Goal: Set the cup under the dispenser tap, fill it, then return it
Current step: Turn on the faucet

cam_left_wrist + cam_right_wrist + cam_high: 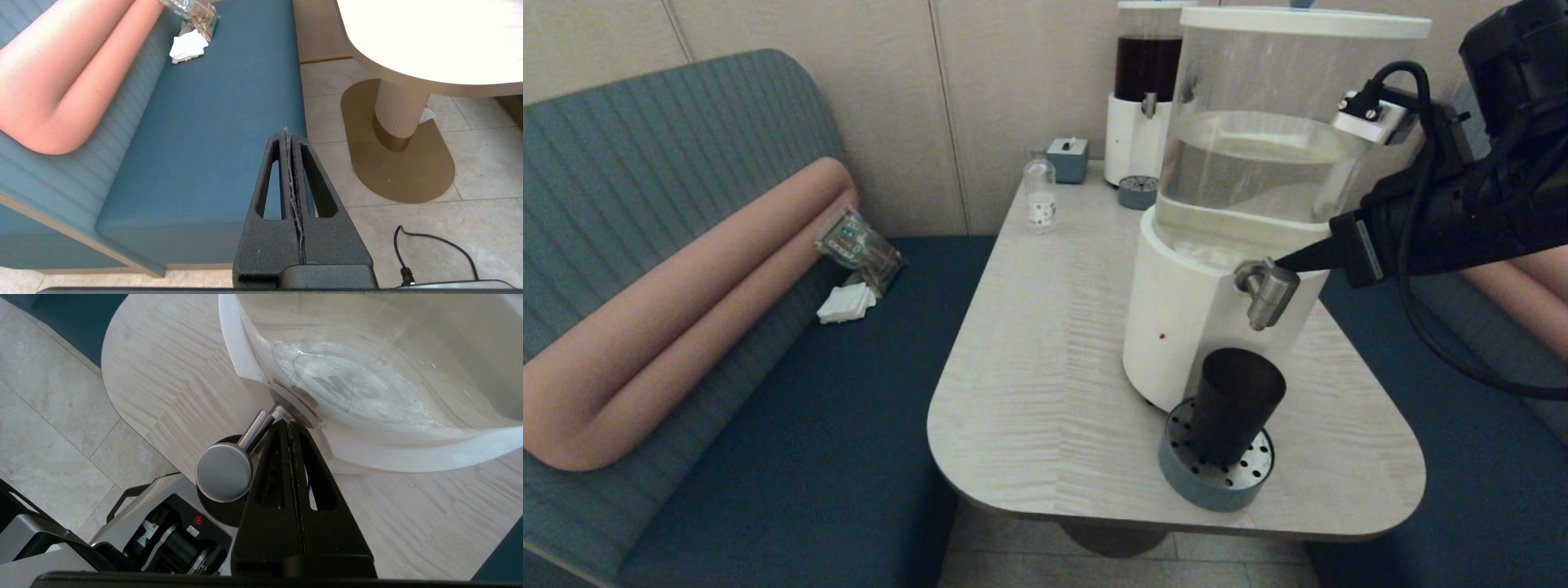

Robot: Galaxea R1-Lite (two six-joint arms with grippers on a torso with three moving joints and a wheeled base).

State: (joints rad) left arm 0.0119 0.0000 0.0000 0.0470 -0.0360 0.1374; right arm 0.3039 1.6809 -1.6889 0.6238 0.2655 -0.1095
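The black cup [1232, 405] stands upright on a round perforated drip tray [1217, 478], right below the steel dispenser tap [1264, 292] of the big white-based dispenser [1201, 327]. My right gripper [1282, 263] is shut with nothing in it, and its tip touches the tap's back end from the right. In the right wrist view the gripper [287, 424] rests beside the tap [229, 467], and a dark sliver of the cup [222, 512] shows under the tap's round top. My left gripper [288, 134] is shut and empty, parked low over the blue bench, away from the table.
A smaller dispenser [1143, 90] of dark liquid stands at the table's far end with its own drip tray [1137, 193], a clear bottle [1039, 192] and a small blue box [1068, 158]. On the bench [809, 408] lie a packet [859, 247] and white tissues [846, 303].
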